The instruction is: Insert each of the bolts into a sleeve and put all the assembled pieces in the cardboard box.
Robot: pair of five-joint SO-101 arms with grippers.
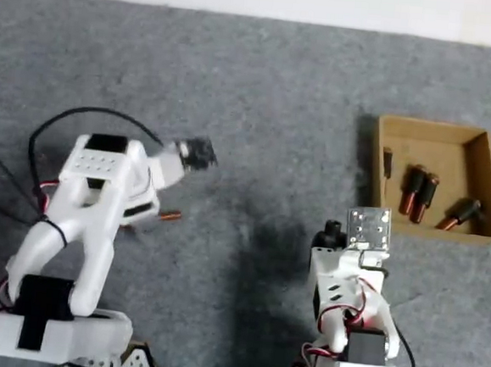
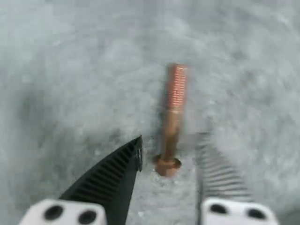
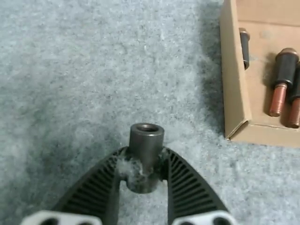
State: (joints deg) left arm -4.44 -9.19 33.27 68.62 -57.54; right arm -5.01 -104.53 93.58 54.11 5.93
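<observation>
A copper bolt (image 2: 172, 117) lies flat on the grey carpet, its flanged head toward my left gripper (image 2: 171, 140). That gripper is open, with one finger on each side of the bolt's head end. In the high view the bolt (image 1: 169, 216) pokes out just right of the left arm (image 1: 100, 189). My right gripper (image 3: 145, 157) is shut on a dark steel sleeve (image 3: 145, 140), held upright with its bore facing up, a little short of the cardboard box (image 3: 230, 93). The box (image 1: 375, 160) holds several bolts fitted in sleeves (image 1: 419, 193).
Grey carpet covers the table. The right arm (image 1: 349, 277) stands just in front of the box's near left corner. A black cable (image 1: 54, 126) loops behind the left arm. Open carpet lies between the two arms.
</observation>
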